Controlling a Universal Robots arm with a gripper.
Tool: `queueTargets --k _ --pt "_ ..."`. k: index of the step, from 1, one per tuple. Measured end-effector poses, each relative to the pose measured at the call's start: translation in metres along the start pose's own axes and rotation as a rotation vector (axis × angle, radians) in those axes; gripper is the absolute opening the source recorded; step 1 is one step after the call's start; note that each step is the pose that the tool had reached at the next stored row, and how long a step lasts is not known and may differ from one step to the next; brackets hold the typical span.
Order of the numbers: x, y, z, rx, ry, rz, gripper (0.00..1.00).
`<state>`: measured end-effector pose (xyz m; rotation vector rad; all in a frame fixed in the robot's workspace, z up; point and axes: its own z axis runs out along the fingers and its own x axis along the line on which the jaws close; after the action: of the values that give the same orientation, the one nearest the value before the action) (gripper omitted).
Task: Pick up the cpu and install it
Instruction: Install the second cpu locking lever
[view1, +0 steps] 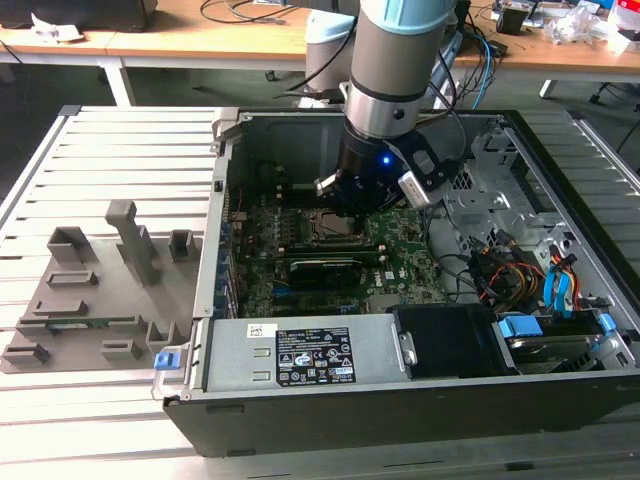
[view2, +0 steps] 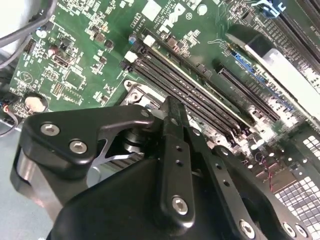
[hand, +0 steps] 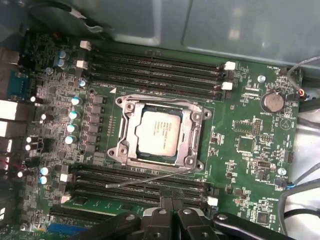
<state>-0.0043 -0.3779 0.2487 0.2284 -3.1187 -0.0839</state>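
Note:
The cpu (hand: 159, 134), a small silver-grey square chip, lies flat inside the silver metal socket frame (hand: 125, 146) on the green motherboard (hand: 245, 165). A thin metal lever (hand: 150, 177) runs along one side of the socket. In the exterior view my gripper (view1: 346, 212) hangs inside the open computer case (view1: 420, 410), just above the socket frame (view1: 335, 230). Its black fingers (hand: 165, 212) (view2: 172, 125) stand close together with nothing between them, a little off the socket's lever side and apart from the chip.
Memory slots (hand: 155, 62) flank the socket on two sides. A grey plastic slotted tray (view1: 100, 290) lies on the slatted table at the exterior view's left of the case. A power supply (view1: 300, 355) and bundled cables (view1: 510, 270) fill the case's front and right.

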Motion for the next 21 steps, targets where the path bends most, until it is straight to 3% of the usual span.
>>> queueTargets --k 2,3,4,5,9,12,19,21 --pt "0.0029 -0.0055 -0.0001 -0.0311 -0.0046 0.0 0.11" --pt "0.008 -0.0071 0.0004 -0.057 -0.0084 -0.001 0.11" --pt "0.0135 -0.0065 0.001 -0.0707 -0.0104 -0.001 0.11" --pt "0.0178 -0.0059 0.0016 -0.0759 -0.0113 -0.001 0.11" --pt "0.0338 -0.0042 0.0072 -0.0819 -0.0122 -0.001 0.11" --pt "0.045 -0.0042 0.0141 -0.0936 -0.0139 -0.002 0.11" --pt "0.0608 -0.0019 0.0375 -0.0945 -0.014 -0.002 0.11" --pt "0.0641 0.0013 0.0411 -0.0943 -0.014 -0.002 0.11"
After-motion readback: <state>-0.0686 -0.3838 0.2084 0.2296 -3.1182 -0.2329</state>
